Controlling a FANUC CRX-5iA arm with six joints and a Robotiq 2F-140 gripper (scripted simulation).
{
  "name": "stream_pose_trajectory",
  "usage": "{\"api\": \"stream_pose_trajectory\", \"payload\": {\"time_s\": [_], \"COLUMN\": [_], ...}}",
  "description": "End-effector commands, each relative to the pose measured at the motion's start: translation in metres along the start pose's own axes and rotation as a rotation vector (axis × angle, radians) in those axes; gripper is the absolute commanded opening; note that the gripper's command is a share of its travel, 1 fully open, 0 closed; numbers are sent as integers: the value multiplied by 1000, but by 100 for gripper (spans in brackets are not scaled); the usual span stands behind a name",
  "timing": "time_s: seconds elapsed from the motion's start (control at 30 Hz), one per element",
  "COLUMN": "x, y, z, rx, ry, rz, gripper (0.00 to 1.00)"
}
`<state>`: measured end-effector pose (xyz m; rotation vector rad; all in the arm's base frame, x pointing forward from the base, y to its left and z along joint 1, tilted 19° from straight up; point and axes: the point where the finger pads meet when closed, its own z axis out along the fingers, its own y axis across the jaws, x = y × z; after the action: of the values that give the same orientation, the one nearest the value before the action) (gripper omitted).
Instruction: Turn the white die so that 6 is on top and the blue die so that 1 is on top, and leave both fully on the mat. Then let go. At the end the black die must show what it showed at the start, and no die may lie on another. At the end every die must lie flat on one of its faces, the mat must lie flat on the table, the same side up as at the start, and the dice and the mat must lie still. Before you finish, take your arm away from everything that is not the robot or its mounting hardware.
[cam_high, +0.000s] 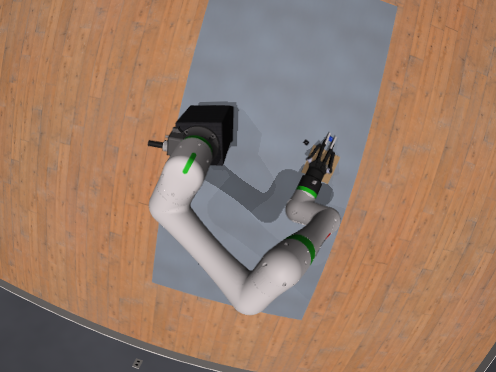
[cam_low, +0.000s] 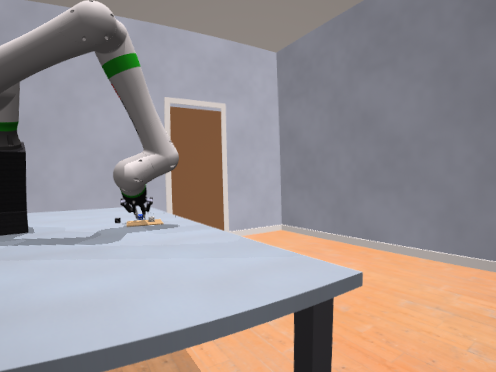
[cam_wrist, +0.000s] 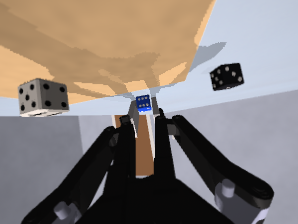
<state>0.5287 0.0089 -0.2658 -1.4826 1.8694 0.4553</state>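
My gripper (cam_wrist: 144, 106) reaches nearly level over the tan mat (cam_wrist: 110, 45), near its edge. The small blue die (cam_wrist: 143, 102) sits between my fingertips with a thin gap on each side; the fingers stand slightly open around it and do not press it. The white die (cam_wrist: 43, 96) lies flat on the mat to one side of my fingers. The black die (cam_wrist: 226, 76) lies on the grey table, off the mat. In the overhead view the gripper (cam_high: 329, 142) covers most of the mat (cam_high: 323, 155), and the black die (cam_high: 305, 142) lies just left of it.
The arm's black base (cam_high: 207, 127) stands at the table's left. The table's right edge (cam_high: 367, 150) runs close to the mat. In the side view the mat (cam_low: 144, 223) and black die (cam_low: 117, 220) lie far back on the table.
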Motion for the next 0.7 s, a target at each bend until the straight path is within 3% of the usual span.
{"api": "stream_pose_trajectory", "payload": {"time_s": [0.0,0.2,0.67], "x": [0,0,0], "y": [0,0,0], "z": [0,0,0], "rx": [0,0,0], "ry": [0,0,0], "rz": [0,0,0], "gripper": [17,21,21]}}
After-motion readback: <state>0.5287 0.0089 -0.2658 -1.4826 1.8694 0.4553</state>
